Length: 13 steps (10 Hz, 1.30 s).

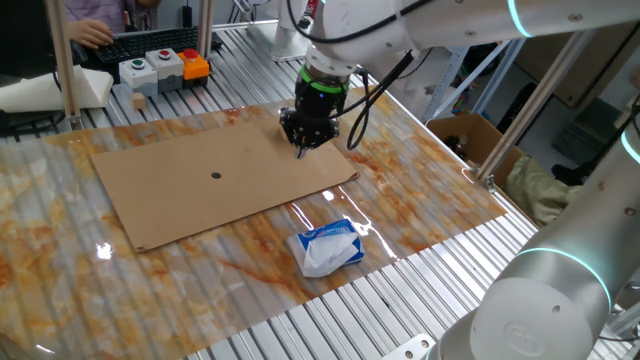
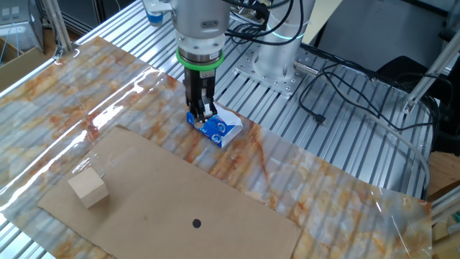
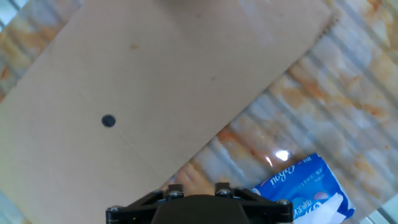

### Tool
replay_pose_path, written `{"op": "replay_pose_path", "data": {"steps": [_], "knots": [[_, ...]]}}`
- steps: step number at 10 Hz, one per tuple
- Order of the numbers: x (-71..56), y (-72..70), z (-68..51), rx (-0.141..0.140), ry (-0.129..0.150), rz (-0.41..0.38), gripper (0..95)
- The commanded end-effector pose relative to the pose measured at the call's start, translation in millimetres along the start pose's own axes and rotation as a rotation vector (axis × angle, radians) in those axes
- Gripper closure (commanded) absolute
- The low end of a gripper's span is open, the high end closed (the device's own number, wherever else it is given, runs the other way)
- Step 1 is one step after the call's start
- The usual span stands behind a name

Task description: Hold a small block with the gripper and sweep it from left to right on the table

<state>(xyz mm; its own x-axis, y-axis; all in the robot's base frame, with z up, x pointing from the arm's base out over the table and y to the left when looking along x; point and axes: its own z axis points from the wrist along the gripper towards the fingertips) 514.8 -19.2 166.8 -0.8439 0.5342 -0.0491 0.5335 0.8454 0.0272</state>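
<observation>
1. small block (image 2: 88, 189): light-tan wooden cube sitting on the cardboard sheet (image 2: 172, 208), near one of its corners, well apart from the gripper (image 2: 202, 114). Nothing touching it. Only visible in the other fixed view; in one fixed view I can't pick it out.
2. gripper: black claw under a green ring (image 1: 322, 85), pointing down, hanging above the surface. Fingers look close together with nothing between them, but exact gap: can't tell. Not holding the block.
3. Where the gripper is: one fixed view puts the tip (image 1: 304, 148) over the sheet's far edge zone; the other fixed view overlaps it with the white-and-blue soft packet (image 2: 216, 127). Height above the surface: well clear of it.
4. Hand view: only the black gripper base (image 3: 199, 208) shows at the bottom edge, fingertips out of frame. The sheet fills most of that view, with its dark dot (image 3: 108, 121) off to one side of the gripper.
5. Packet lies on the table (image 2: 86, 93), just off the sheet's edge, beside the gripper and away from the block.
6. Table: glossy orange-and-beige marbled top on silver slatted frame; sheet lies flat on it.
</observation>
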Motion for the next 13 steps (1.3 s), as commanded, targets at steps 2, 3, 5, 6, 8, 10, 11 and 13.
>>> {"op": "replay_pose_path", "data": {"steps": [2, 3, 5, 6, 8, 10, 11, 13], "knots": [[-25.0, -1.7, -0.5, 0.0, 0.003, -0.124, 95.0], [-31.5, -2.7, -0.5, -0.003, 0.005, -0.135, 95.0], [-42.8, -4.0, -0.5, -0.004, 0.006, -0.149, 95.0], [-46.6, -4.2, -0.6, -0.004, 0.007, -0.149, 95.0], [-59.7, -4.1, -0.6, -0.006, 0.01, -0.149, 95.0], [-74.4, -2.5, 1.2, -0.009, 0.015, -0.145, 95.0], [-80.6, -1.8, 2.1, -0.009, 0.016, -0.145, 95.0], [-91.6, -0.3, 2.7, -0.009, 0.017, -0.149, 95.0]]}}
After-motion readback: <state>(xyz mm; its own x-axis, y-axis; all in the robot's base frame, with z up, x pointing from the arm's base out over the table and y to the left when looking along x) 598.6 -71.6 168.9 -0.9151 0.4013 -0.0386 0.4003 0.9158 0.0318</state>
